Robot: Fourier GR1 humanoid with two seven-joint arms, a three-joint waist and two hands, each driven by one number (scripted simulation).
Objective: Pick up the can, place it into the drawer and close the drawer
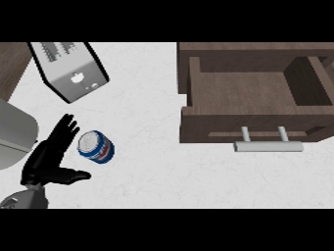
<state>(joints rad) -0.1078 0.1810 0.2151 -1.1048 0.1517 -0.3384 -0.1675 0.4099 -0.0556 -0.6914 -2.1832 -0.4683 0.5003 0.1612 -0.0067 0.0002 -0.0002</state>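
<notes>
nothing is done: our left hand (48,157) spreads wide beside the can (96,146); the drawer (260,125) waits open.

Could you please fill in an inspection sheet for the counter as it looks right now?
Surface: white counter, with dark wood showing at its far left.
Job's things: blue and white can stands on the counter, not yet picked up; wooden drawer is pulled open, nothing seen inside; its metal handle faces the robot.
Clutter: silver box with slots lies tilted beyond the can; grey rounded appliance sits at the left edge.
Hands: left hand is open beside the can, fingers straight, thumb out toward it; right hand not in view.
Cables: nothing seen.
Surroundings: dark wood seen beyond the counter.
</notes>
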